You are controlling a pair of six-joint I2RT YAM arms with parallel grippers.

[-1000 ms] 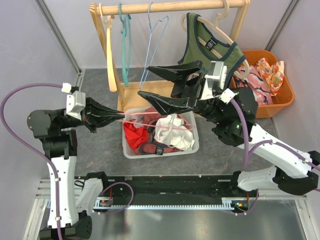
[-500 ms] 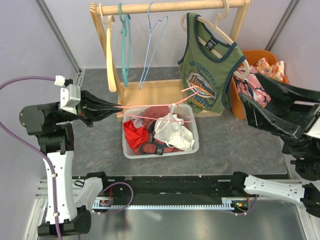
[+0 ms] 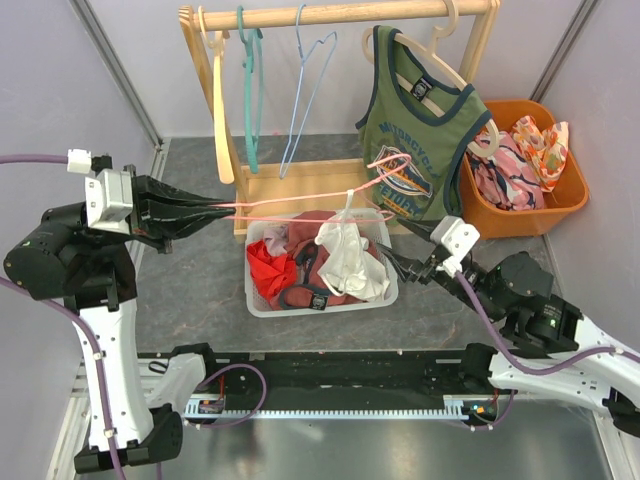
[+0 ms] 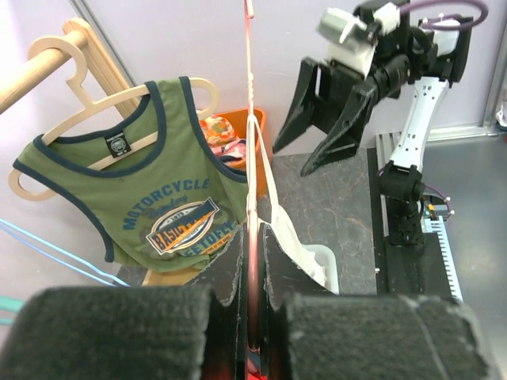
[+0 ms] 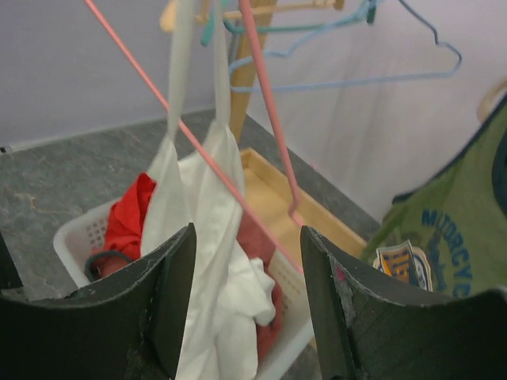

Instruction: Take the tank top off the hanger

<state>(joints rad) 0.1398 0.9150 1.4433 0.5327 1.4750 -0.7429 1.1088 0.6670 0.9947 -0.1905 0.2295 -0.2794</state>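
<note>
My left gripper (image 3: 222, 208) is shut on one end of a pink wire hanger (image 3: 300, 206), holding it level over the white basket (image 3: 262, 305). A white tank top (image 3: 345, 262) hangs from that hanger by its straps, and its lower part drapes into the basket. In the left wrist view the hanger (image 4: 250, 158) runs straight out from between the shut fingers (image 4: 230, 273), with the white tank top (image 4: 273, 198) beside it. My right gripper (image 3: 398, 262) is open, well above the table at the basket's right side. It faces the tank top (image 5: 210, 237) and the hanger (image 5: 269, 119), apart from both.
A wooden rack (image 3: 340, 14) behind the basket carries a green printed tank top (image 3: 410, 150) on a wooden hanger, plus teal and blue empty hangers (image 3: 305, 90). An orange bin (image 3: 560, 205) of clothes stands at right. Red and dark garments (image 3: 275, 275) fill the basket.
The right arm swung off to the right and came back lower, still well above the table, by the basket's right side, its jaws narrowing a little. The left gripper drew left and lifted the hanger, pulling the white tank top up.
</note>
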